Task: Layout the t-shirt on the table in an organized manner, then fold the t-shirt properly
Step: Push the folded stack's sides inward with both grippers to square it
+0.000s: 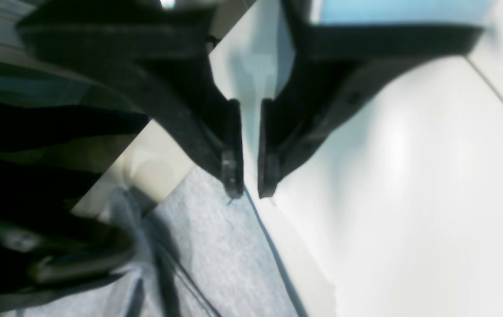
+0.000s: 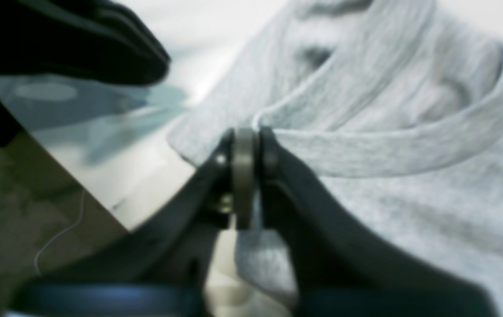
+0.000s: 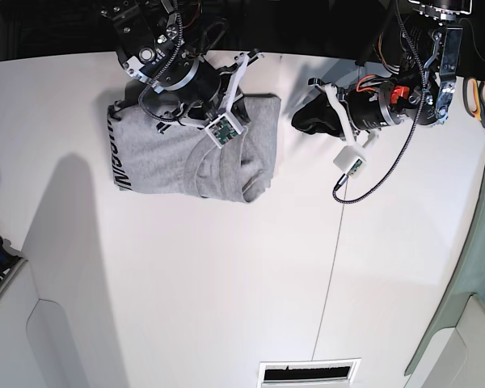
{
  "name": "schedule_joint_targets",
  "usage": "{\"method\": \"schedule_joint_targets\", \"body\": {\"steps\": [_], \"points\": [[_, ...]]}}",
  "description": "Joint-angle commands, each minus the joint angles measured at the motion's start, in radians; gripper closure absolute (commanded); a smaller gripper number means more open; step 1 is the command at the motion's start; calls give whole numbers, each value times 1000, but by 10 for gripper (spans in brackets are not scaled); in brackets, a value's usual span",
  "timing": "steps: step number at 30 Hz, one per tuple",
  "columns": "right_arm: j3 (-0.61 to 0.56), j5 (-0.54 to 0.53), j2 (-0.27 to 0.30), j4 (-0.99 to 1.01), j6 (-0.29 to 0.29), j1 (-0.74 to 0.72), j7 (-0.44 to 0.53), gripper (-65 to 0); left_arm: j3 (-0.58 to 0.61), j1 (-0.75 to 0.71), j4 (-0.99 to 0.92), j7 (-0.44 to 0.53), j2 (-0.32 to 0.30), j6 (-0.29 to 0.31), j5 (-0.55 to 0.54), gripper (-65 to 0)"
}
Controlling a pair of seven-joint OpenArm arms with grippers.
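Now the right gripper pinches the t-shirt hem to spread it; left gripper waits, slightly parted, empty.

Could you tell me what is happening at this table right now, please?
A two-armed robot is working on a grey t-shirt lying partly folded near the far edge of the white table. The right end effector is at a folded band of the fabric, fingers close together on it. The left end effector holds nothing, its fingers slightly apart over bare table beside the shirt.
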State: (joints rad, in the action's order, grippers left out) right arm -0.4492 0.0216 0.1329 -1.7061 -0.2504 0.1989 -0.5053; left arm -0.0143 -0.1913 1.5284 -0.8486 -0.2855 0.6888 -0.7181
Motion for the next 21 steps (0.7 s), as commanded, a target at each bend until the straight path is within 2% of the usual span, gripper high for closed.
{"method": "schedule_joint_targets", "body": {"steps": [1,2,5,7,9,11,15,16,21], "points": [[-1,-8,-3,-2,-11,-8,39,-191,-5,5,13,14,-8,9,-26,-76],[-1,-15,-3,6,-32,-8,43,-230,-5,5,13,14,-8,9,-26,-76],[-1,-50,-3,-8,-97,-10,43,-242,-5,6,13,14,-8,9,-27,-76],[0,-56,-3,-41,-90,-18,43,-242,-5,5,13,13,-8,9,-38,-76],[8,-54,-3,-85,-52,-37,42,-242,-5,5,18,-3,-8,9,-77,-76],[31,-35,-3,-126,16,-60,42,-222,-2,5,26,-32,-6,9,-140,-75],[126,35,-3,-141,151,-144,21,-45,51,5,48,-53,21,9,-152,-75],[162,48,-3,-139,151,-172,8,0,75,6,48,-52,32,9,-145,-73],[322,29,-3,-44,130,-309,-18,0,209,5,46,-5,109,9,-25,-73]]}}
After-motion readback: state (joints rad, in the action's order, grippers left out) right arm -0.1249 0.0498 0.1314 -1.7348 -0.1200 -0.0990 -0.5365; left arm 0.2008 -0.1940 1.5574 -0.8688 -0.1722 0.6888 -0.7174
